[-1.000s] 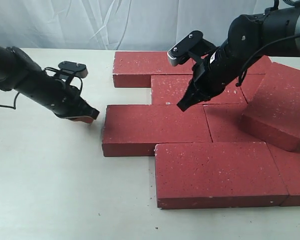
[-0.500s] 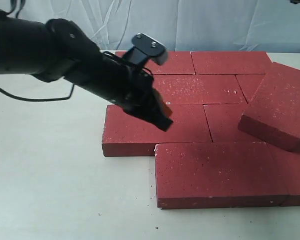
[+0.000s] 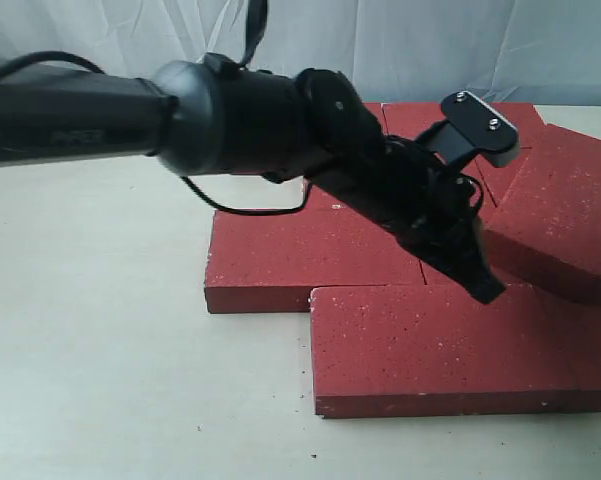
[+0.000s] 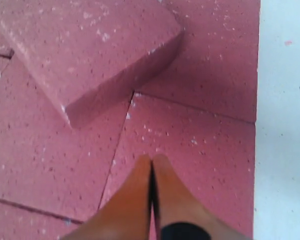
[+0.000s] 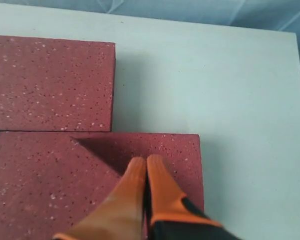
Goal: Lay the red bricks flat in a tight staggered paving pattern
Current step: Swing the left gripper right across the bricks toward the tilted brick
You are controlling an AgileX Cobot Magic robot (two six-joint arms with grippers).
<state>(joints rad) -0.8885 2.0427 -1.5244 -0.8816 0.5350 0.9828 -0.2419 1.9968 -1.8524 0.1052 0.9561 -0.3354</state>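
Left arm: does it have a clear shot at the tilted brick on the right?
Probably yes. The left gripper hangs just short of the tilted brick with nothing between them. Its jaws are shut, so a push looks likelier than a grasp.

The red bricks (image 3: 270, 262) lie staggered on the table (image 3: 100, 380); at right a tilted brick (image 3: 570, 210) apparently rests atop them
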